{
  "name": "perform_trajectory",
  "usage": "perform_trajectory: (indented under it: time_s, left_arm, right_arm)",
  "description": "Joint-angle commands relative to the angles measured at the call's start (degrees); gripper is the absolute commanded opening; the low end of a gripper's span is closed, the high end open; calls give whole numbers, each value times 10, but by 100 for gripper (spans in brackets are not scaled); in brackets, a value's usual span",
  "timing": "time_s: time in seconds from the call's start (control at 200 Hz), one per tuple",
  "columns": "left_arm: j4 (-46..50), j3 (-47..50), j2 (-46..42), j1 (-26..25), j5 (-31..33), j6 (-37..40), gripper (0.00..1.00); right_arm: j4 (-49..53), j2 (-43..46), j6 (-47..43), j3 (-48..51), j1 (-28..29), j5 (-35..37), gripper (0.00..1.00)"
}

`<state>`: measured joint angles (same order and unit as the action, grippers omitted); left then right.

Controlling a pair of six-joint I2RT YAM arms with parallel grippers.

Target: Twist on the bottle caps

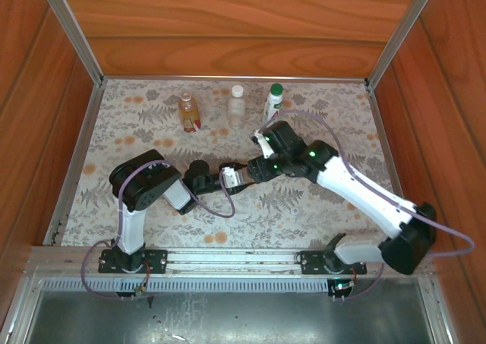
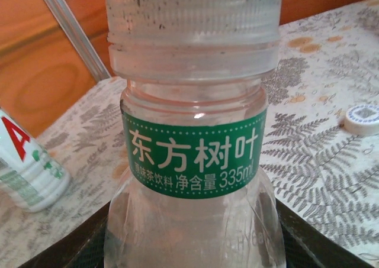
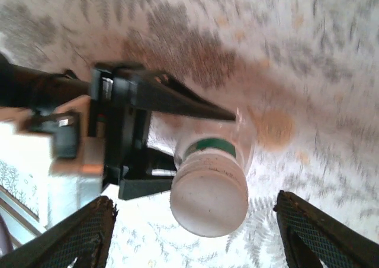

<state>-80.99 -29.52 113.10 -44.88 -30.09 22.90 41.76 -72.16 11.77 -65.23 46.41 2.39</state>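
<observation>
**Cap seated on clear bottle, right pincer spread around it**

A clear bottle (image 2: 192, 179) with a green label is held upright near the middle of the table (image 1: 304, 207), clamped low on its body by the left pincer (image 2: 195, 247). A white cap (image 3: 208, 194) is seated on the bottle's neck. The right pincer (image 3: 194, 203) is seen above the bottle with its fingers (image 3: 77, 232) spread wide, one on each side of the cap and touching neither the cap nor the bottle.

Whether the cap has been screwed fully home cannot be told. If it is only resting on the thread, it could be knocked crooked or lifted off by a finger brushing it. A closing grip set off-centre could push the bottle over in the left pincer's hold, or the bottle could be turned with the cap instead of the thread being tightened.

A loose white cap (image 2: 362, 119) lies on the table to one side of the bottle. Beyond the bottle, an amber bottle (image 1: 188, 110), a second clear bottle (image 1: 237, 105) and a white bottle (image 1: 274, 101) stand in a row.
</observation>
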Motion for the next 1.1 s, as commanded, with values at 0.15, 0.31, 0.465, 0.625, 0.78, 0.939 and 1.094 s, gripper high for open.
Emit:
perform_trajectory:
  time_s: [0.15, 0.31, 0.465, 0.625, 0.78, 0.939, 1.094]
  left_arm:
    - [7, -11, -42, 8, -97, -178, 55]
    - [6, -16, -52, 8, -121, -209, 55]
    - [5, -21, -53, 8, -125, -211, 55]
    - [4, -23, -53, 8, -126, -211, 55]
    - [5, -23, -52, 8, -114, -208, 59]
    - [2, -22, -53, 8, -98, -206, 73]
    - [-2, -9, -70, 8, -70, -210, 100]
  right_arm:
    - [-294, 174, -142, 197, -6, 25, 75]
    - [-341, 189, -141, 243, -6, 16, 74]
    - [-365, 170, -129, 257, -6, -5, 60]
    - [-366, 160, -131, 256, -7, -16, 43]
    - [-360, 164, -128, 254, -7, -18, 33]
    - [-356, 167, -124, 253, -10, -4, 32]
    - [-351, 153, -103, 251, -36, 63, 31]
